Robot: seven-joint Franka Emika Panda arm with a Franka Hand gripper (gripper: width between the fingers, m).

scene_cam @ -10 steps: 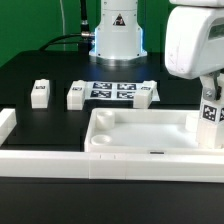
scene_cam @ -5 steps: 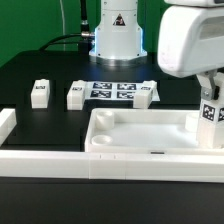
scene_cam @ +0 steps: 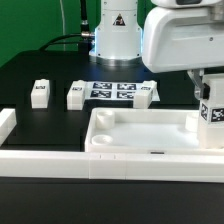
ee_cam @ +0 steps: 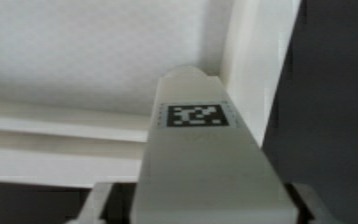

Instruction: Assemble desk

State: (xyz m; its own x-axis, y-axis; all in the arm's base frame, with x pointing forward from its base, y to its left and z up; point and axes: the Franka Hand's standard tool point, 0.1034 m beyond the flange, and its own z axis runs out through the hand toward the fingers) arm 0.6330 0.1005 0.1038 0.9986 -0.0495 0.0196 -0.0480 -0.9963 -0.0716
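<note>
The white desk tabletop [scene_cam: 150, 131] lies with its raised rim up in the front middle of the exterior view. My gripper [scene_cam: 209, 96] is shut on a white square leg [scene_cam: 212, 116] and holds it upright over the tabletop's right end. In the wrist view the leg [ee_cam: 197, 150], with its tag facing the camera, sits in the gripper [ee_cam: 202, 203], and its end is by the tabletop's rim [ee_cam: 247, 50] near a corner. I cannot tell whether the leg touches the tabletop. Three more legs [scene_cam: 40, 93] [scene_cam: 76, 96] [scene_cam: 147, 93] lie behind the tabletop.
The marker board [scene_cam: 112, 90] lies flat between two of the loose legs, in front of the arm's base [scene_cam: 118, 40]. A low white border rail [scene_cam: 60, 160] runs along the front, with a side piece running back at the exterior view's left.
The arm's white wrist housing has swung toward the exterior view's left. The held leg has stayed in about the same place over the tabletop's right end.
</note>
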